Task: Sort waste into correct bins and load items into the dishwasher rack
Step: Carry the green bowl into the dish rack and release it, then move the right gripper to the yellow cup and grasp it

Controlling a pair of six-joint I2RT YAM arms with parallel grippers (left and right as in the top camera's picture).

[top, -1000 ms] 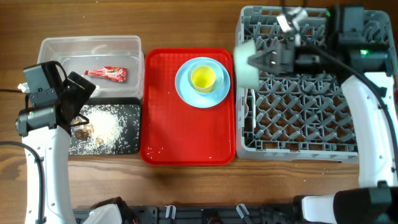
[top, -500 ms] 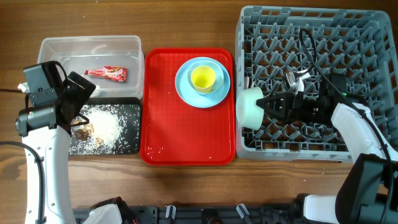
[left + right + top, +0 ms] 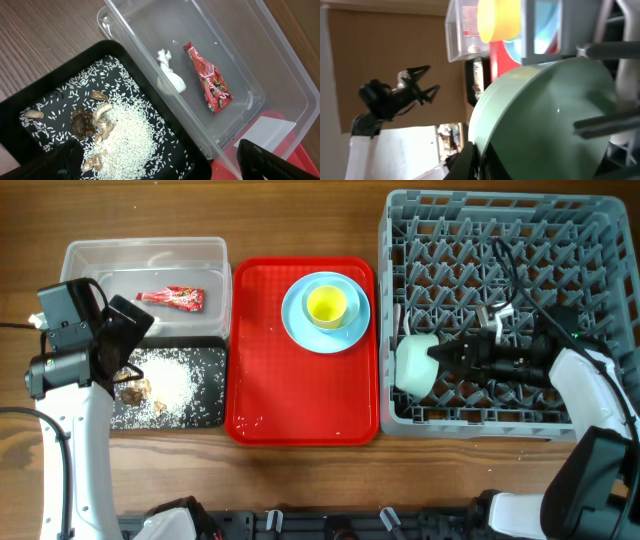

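right tool (image 3: 438, 363) has eased the mint-green bowl (image 3: 412, 366) further into the dishwasher rack (image 3: 500, 240).

Grey rack (image 3: 470, 210), mint-green bowl (image 3: 414, 366), red tray (image 3: 300, 392)

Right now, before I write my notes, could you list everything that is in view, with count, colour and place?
table: one, brown wood, under everything
clear tub: one, transparent, back left
snack wrapper: one, red, in the clear tub
scrap: one, white, in the clear tub
black tray: one, front left
rice: many grains, white, in the black tray
food bits: several, brown, among the rice
red tray: one, centre
plate: one, light blue, on the red tray
blue bowl: one, on the plate
cup: one, yellow, in the blue bowl
rack: one, grey, right
mint-green bowl: one, rack's front left
left claw: open, above the black tray
right claw: shut on the mint-green bowl
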